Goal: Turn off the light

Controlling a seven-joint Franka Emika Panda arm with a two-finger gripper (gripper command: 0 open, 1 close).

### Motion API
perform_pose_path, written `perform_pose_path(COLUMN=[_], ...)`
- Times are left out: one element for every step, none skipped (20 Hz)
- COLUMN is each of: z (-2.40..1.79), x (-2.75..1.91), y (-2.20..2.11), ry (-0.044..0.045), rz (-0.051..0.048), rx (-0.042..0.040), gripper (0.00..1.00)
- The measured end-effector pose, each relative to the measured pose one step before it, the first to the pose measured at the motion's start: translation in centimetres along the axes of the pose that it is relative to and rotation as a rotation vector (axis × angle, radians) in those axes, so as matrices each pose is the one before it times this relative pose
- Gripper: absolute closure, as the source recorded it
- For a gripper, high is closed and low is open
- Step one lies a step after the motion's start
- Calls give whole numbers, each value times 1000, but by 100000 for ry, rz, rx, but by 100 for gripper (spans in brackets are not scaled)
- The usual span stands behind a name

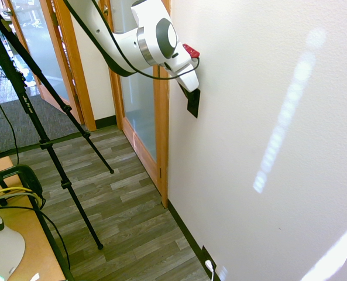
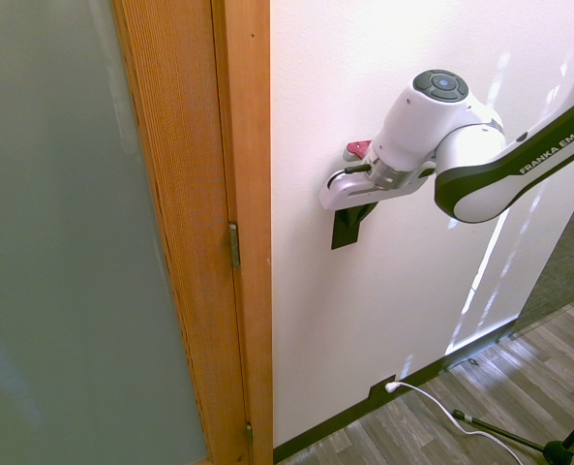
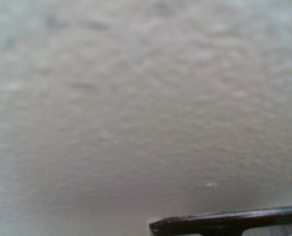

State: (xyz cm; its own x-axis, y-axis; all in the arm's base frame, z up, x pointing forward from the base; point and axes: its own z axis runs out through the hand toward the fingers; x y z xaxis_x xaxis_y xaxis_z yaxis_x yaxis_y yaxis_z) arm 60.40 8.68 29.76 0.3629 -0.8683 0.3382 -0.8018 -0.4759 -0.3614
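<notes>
- Here the switch (image 1: pixel 193 102), a small black upright plate, sits on the white wall (image 1: pixel 267 117) just beside the wooden door frame (image 1: pixel 161 117), which lies at its 9 o'clock in the first exterior view.
- The gripper (image 1: pixel 189 91) presses in at the plate's top edge from about 11 o'clock, pointing steeply down, with its fingers drawn fully together and nothing between them.
- In the second exterior view, the gripper (image 2: pixel 356 211) overlaps the upper part of the switch (image 2: pixel 345 231); whether it actually touches the toggle cannot be told.
- Judging by this, the approach is done; the push itself seems left, and no lamp shows to confirm anything.
- Low at 6 o'clock, well apart, an outlet plate (image 2: pixel 381 392) holds a white plug (image 2: pixel 393 387).
</notes>
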Motion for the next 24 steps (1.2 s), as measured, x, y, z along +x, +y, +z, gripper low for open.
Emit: perform_pose_path(z=[141, 241, 433, 653, 287, 31, -8, -12, -38, -41, -10, -24, -19, -3, 5, -16, -15, -19, -24, -18, 3, -35, -50, -18], x=[-36, -101, -139, -165, 1, -26, 49, 98, 54, 11, 10, -9, -22, -19, -32, -98, -155, -135, -130, -166, -179, -282, -372, -563], y=[7, -13, 56, 117, -66, -40, -17, 5, 50, 55, 32, 11, 14, 18, 20, -17, -9, -6, -11, 7, 59, 133, 365, 582], ry=[-50, -86, -184, -345, 20, -160, -509, -485, -359, -152, -39, 2, 3, 12, 33, -33, -122, -117, -35, -29, -46, -7, -176, -206], rz=[64, -36, -106, -114, -69, -87, -403, -1199, -1056, -543, -530, -659, -383, -362, -318, -430, -461, -449, -511, -432, -82, -335, -115, -57], rx=[-346, -558, -830, -810, -370, -55, -30, 29, 189, 243, 142, 17, 61, 29, -10, 291, 351, 485, 506, 568, 552, 878, 1151, 995], gripper=[100, 100, 100, 100, 100, 0, 0, 0, 0, 0, 0, 0, 0, 0, 0, 0, 0, 0, 0, 0, 0, 0, 0, 0])
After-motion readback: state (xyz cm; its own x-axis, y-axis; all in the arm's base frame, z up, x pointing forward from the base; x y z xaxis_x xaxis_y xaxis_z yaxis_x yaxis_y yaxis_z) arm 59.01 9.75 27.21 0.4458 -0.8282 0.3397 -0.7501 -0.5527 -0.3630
